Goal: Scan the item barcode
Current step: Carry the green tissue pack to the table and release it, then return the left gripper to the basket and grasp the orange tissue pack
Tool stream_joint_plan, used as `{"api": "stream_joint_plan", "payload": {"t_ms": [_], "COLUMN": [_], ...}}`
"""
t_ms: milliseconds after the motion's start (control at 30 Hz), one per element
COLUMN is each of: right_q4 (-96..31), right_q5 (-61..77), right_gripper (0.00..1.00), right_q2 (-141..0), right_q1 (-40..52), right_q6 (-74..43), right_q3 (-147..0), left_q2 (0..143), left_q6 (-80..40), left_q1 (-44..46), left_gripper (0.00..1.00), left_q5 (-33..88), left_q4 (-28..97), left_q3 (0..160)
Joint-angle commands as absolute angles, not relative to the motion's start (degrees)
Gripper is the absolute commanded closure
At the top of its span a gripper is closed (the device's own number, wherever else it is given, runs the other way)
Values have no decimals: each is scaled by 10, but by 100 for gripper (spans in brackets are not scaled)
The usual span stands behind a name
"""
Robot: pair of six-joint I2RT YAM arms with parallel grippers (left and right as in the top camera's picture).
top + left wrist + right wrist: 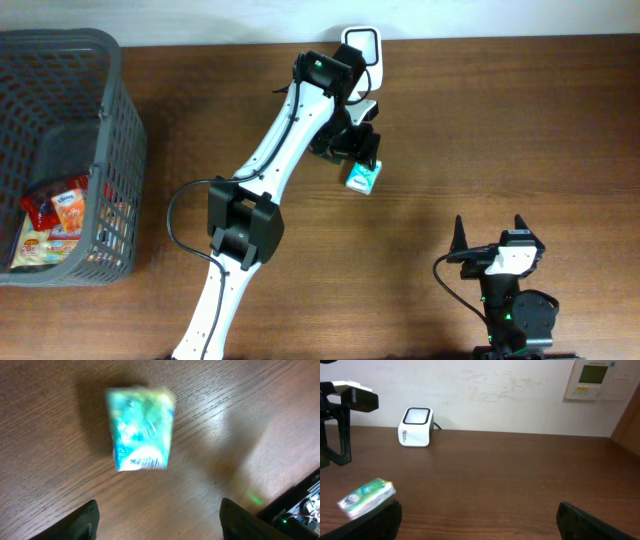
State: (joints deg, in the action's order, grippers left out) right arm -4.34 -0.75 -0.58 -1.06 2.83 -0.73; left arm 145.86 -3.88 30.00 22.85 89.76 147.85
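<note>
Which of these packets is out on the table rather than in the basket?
The teal packet near the white scanner; the other packets lie inside the grey basket.

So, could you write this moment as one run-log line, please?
left fingers: open, empty | teal packet: loose under left fingers, blurred | scanner: apart from packet | right fingers: open, empty
</note>
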Motion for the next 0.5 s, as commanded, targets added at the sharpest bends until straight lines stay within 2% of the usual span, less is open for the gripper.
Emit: {"api": "stream_joint_plan", "payload": {"t_ms": [0, 67, 100, 133, 233, 400, 467], "right_q4": [-47, -47, -47, -47, -47, -47, -47], "right_q5": [-8, -8, -8, -8, -8, -8, -8], "right_gripper": [2, 1, 2, 2, 2, 2, 2], "right_q2": [-2, -2, -2, -2, -2, -2, -2], "right_q1": [-8, -8, -8, -8, -8, -8, -8], "right_q6": [28, 28, 28, 28, 28, 28, 28], "right_q3": [-3, -3, -3, -3, -3, -3, -3], "left_q2": [1456, 1456, 1455, 1443, 1367, 1179, 1112], "left_q6": [-34, -34, -33, -34, -34, -35, -36], "left_q1": [287, 267, 249, 235, 186, 98, 36], "left_gripper": [18, 11, 2, 0, 1, 1, 1], "left_q5": [226, 216, 207, 206, 189, 55, 17], "left_q4": [924, 957, 967, 967, 967, 967, 967], "left_q3": [1500, 1547, 1589, 1611, 1652, 1651, 1651]}}
